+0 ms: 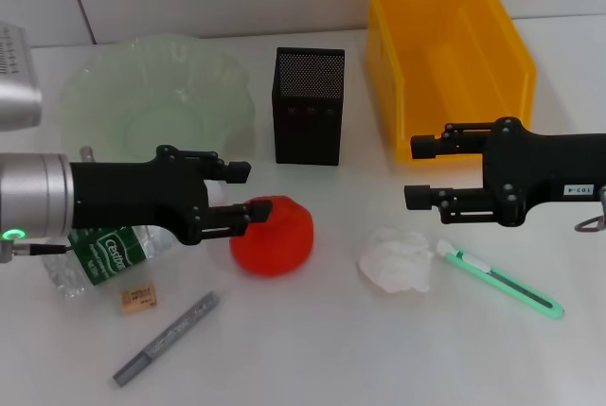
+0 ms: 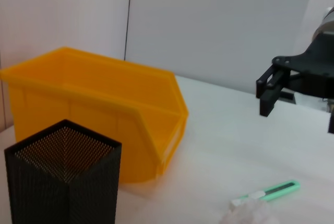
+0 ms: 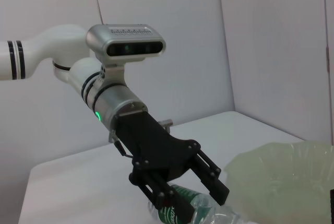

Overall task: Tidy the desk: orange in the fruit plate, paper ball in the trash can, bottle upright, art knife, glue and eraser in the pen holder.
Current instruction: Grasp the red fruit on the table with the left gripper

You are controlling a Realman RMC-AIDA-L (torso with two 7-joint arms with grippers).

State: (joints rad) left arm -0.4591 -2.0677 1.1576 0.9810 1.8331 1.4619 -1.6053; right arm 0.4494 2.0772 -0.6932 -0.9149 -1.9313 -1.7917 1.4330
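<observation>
Start with what lies closest to you on the white table (image 1: 312,349). The grey glue stick (image 1: 167,338) lies flat at the front left. It is thin, hard and light, and it may roll, so pinch it across its middle. Just behind it sits the small tan eraser (image 1: 138,298). It is tiny and a bit soft, so take it by its two flat sides.

The bottle (image 1: 104,256) lies on its side under the left gripper (image 1: 244,196). It is clear plastic, looks light and will squash, so hold it gently near the label and tip it up. The left jaws are open wide, with nothing in them, just above the orange (image 1: 273,235). The orange is round and smooth, so close on its widest part or it may slip away.

On the right, the paper ball (image 1: 398,259) is soft and very light; any grip in the middle will do. Touching it lies the green art knife (image 1: 500,279). It is thin, stiff and flat, so grab it across its body. The right gripper (image 1: 417,172) hangs above these, jaws open wide and empty.

Farther back stand the black mesh pen holder (image 1: 308,106), the pale green fruit plate (image 1: 157,98), and the yellow trash can (image 1: 448,51).
</observation>
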